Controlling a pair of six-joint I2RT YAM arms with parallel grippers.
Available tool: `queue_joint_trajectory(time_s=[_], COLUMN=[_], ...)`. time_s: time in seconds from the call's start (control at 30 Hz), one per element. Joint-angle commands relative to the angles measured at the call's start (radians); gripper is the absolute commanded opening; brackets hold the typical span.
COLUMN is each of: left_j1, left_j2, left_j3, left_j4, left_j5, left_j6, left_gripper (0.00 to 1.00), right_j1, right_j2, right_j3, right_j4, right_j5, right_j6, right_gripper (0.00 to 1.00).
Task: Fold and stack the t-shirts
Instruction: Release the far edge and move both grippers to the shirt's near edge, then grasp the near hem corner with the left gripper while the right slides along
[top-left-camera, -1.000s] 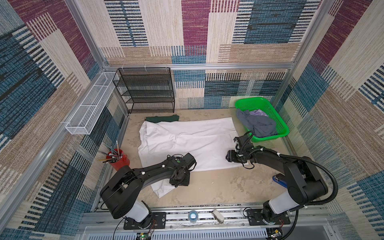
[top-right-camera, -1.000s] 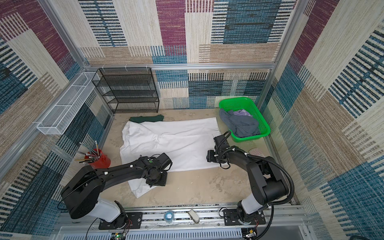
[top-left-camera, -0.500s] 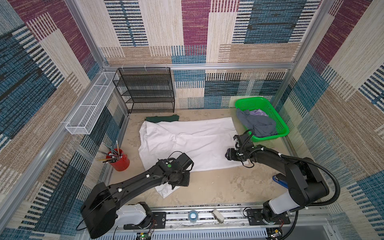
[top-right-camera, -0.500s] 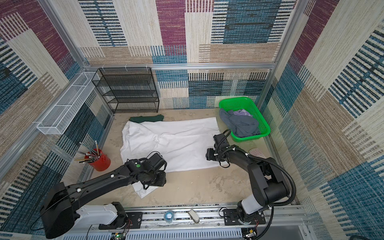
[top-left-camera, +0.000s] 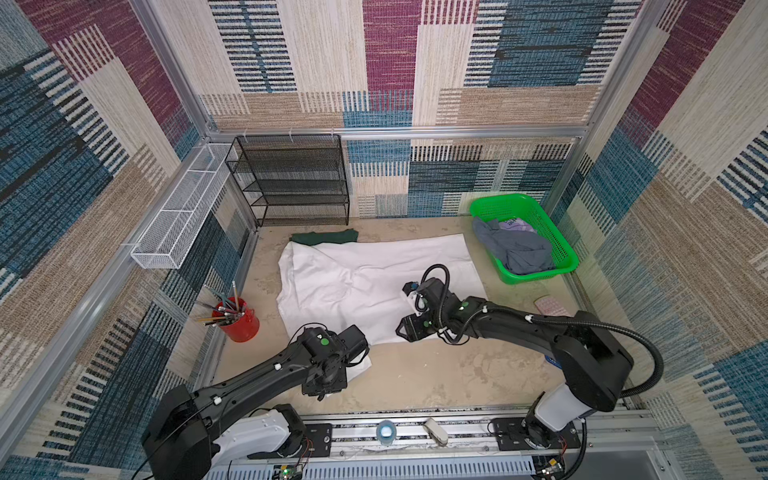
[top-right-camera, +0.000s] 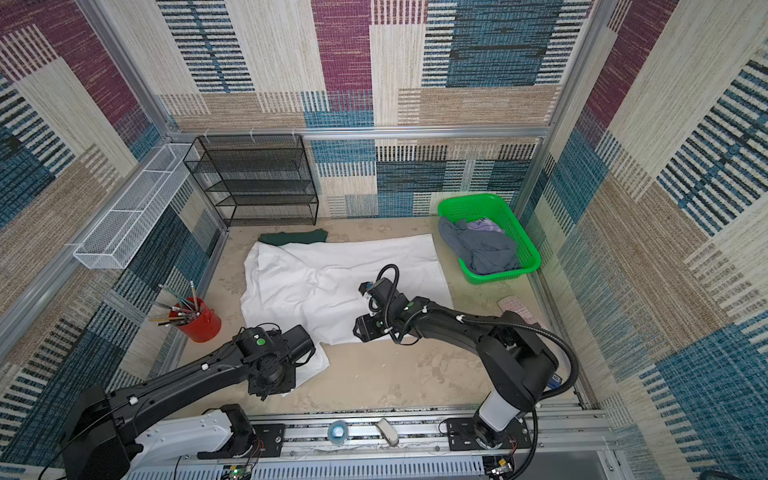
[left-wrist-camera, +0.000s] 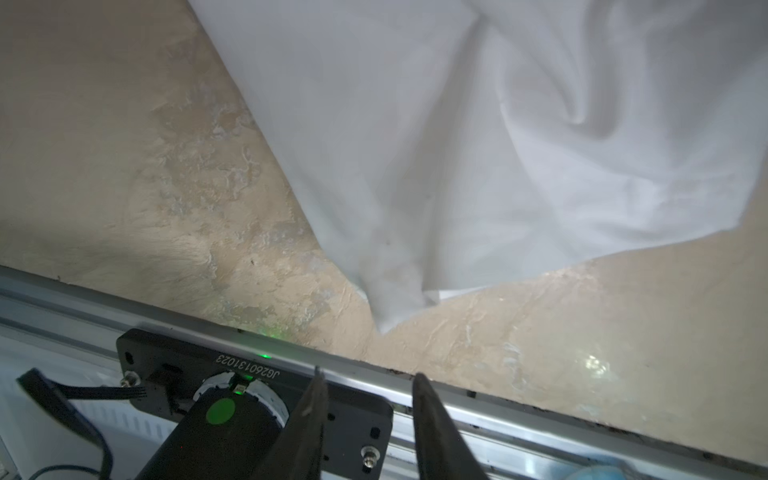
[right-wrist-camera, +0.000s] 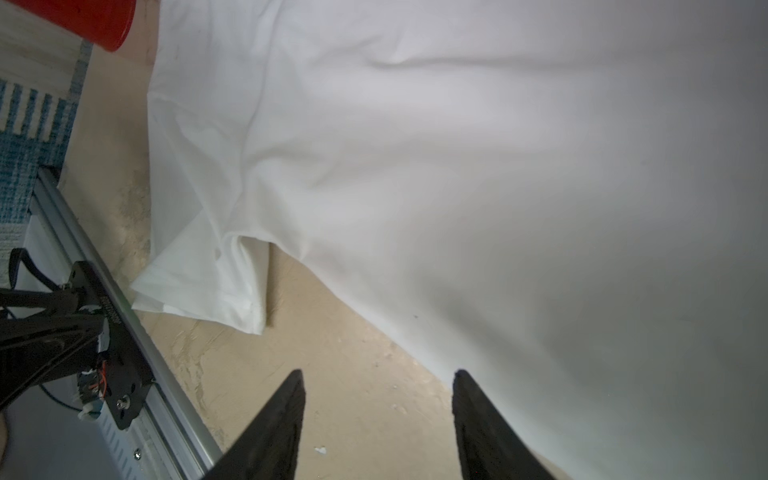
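The left gripper (left-wrist-camera: 368, 374) has its jaws a little apart with nothing between them. It hangs low near the table's 7 o'clock edge, and a strip of bare table (left-wrist-camera: 415, 345) lies between its fingertips (left-wrist-camera: 318, 374) and the pointed near corner of the white t-shirt (left-wrist-camera: 457, 145). The right gripper (right-wrist-camera: 378, 374) stands wider open and is also empty. It sits at the shirt's near hem, roughly 5 o'clock of the cloth, with its fingers aimed toward 9 o'clock. One fingertip (right-wrist-camera: 461, 378) is at the hem line and the other is over bare table; whether the first touches the cloth cannot be told. In both top views the white t-shirt (top-left-camera: 365, 282) lies spread and wrinkled across the middle of the table, with a loose flap trailing toward 7 o'clock under the left wrist. The dark green t-shirt (top-left-camera: 324, 237) lies folded flat at 11 o'clock, touching the white one's far edge. The grey t-shirt (top-left-camera: 515, 249) is crumpled inside the green basket (top-left-camera: 536, 276) at 2 o'clock, its lilac patch facing up. A red cup of pencils (top-left-camera: 241, 324) stands at 9 o'clock, apart from the cloth.
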Motion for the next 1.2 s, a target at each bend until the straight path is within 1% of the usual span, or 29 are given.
queue_joint_trajectory(time_s=[0.0,0.2,0.33,0.47,0.53,0.57,0.63,0.73,0.83,0.97,1.07,1.17], left_j1=[0.012,0.038,0.051,0.068,0.076,0.079,0.079,0.08,0.081,0.081,0.079,0.073], left_j2=[0.01,-0.023,-0.033,-0.032,-0.021,-0.015,-0.01,-0.018,-0.034,-0.074,-0.105,-0.164], left_j3=[-0.038,-0.115,-0.137,-0.153,-0.165,-0.169,-0.177,-0.187,-0.184,-0.161,-0.118,-0.076], left_j4=[0.045,0.166,0.205,0.232,0.247,0.25,0.256,0.255,0.233,0.172,0.067,-0.066], left_j5=[-0.032,-0.025,-0.038,-0.032,-0.016,-0.009,0.003,0.008,0.004,0.005,-0.007,-0.057], left_j6=[-0.039,-0.062,-0.058,-0.047,-0.04,-0.036,-0.037,-0.039,-0.045,-0.056,-0.091,-0.166], left_gripper=[0.37,0.38,0.38,0.38,0.35,0.31,0.19,0.12,0.0,0.0,0.0,0.0], right_j1=[0.074,0.156,0.172,0.174,0.176,0.177,0.18,0.182,0.181,0.181,0.182,0.181], right_j2=[0.072,0.184,0.239,0.279,0.302,0.311,0.326,0.336,0.33,0.301,0.284,0.264], right_j3=[0.042,0.115,0.154,0.175,0.19,0.199,0.211,0.223,0.224,0.212,0.204,0.18], right_j4=[0.071,0.087,0.064,0.063,0.059,0.056,0.054,0.047,0.037,0.049,0.065,0.094], right_j5=[-0.065,-0.085,-0.056,-0.054,-0.052,-0.054,-0.059,-0.068,-0.065,-0.057,-0.065,-0.066], right_j6=[0.05,0.07,0.071,0.068,0.064,0.062,0.06,0.055,0.051,0.069,0.103,0.164], right_gripper=[0.59,0.58,0.59,0.58,0.56,0.55,0.5,0.37,0.26,0.12,0.01,0.0])
